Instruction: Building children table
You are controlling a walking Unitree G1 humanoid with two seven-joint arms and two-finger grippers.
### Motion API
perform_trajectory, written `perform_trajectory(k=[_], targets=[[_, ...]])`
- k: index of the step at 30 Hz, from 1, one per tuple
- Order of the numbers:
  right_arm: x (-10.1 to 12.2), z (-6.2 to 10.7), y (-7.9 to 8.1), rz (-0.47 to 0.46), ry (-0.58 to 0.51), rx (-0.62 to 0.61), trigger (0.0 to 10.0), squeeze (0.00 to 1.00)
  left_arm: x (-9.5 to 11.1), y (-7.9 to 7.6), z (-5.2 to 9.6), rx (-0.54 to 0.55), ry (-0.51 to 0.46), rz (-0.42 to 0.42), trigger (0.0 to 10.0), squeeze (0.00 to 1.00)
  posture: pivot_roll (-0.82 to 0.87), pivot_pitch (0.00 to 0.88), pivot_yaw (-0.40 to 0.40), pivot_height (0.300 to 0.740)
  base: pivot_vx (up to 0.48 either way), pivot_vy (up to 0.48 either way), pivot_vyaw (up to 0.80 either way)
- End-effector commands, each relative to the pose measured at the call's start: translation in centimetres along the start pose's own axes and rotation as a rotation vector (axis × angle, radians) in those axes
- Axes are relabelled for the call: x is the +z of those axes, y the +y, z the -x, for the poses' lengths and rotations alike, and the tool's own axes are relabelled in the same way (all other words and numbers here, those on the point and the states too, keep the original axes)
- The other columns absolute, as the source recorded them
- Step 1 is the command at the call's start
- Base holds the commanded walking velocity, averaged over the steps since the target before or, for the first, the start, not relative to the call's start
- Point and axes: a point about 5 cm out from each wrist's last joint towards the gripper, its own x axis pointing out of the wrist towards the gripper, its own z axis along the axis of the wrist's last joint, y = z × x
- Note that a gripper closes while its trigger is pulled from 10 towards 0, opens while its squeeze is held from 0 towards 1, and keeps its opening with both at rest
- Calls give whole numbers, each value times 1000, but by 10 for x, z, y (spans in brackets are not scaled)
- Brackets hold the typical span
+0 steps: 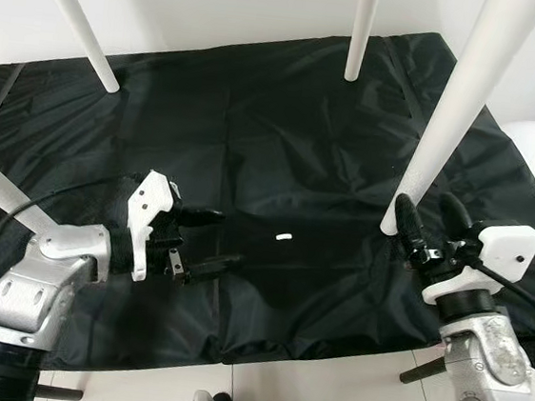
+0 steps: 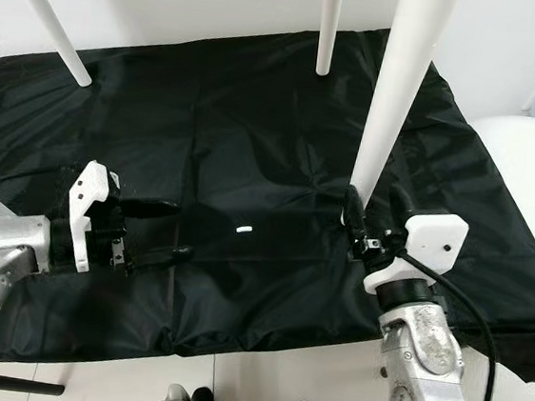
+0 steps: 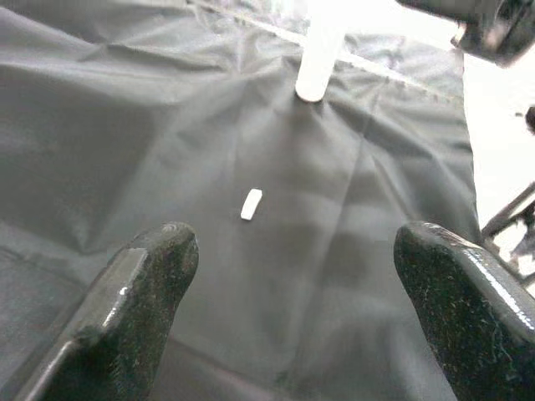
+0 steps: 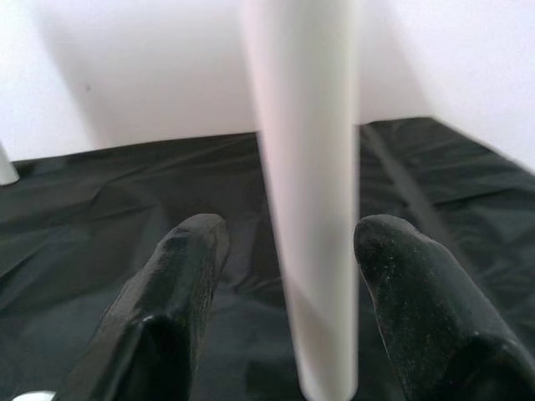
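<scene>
I have the right gripper (image 1: pixel 435 221) open at the foot of the near white table leg (image 1: pixel 449 114), which stands upright between its fingers (image 4: pixel 180 284), ungripped; the left gripper (image 1: pixel 208 242), open and empty, sits well apart over the black sheet (image 1: pixel 283 145).

Wrinkled black cloth sheet (image 1: pixel 283 145); smooth matt white table legs (image 1: pixel 449 114).

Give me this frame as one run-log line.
right claw: open, straddling white table leg | left claw: open, over black mat | small white piece: loose on mat
</scene>
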Motion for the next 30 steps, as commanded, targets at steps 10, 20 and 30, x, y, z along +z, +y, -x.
perform_trajectory(k=[10,20,30], targets=[[-32,2,15,-48,85,46,10000,0,-24,13,15,491,-12,120,10000,0,-56,245,58,740,0,0,0],[-47,-3,20,-50,114,65,10000,0,-36,8,22,716,-57,168,10000,0,-29,227,33,740,0,0,0],[-57,-15,26,-35,129,80,10000,0,-38,10,33,899,-87,90,10000,0,-16,198,6,740,0,0,0]])
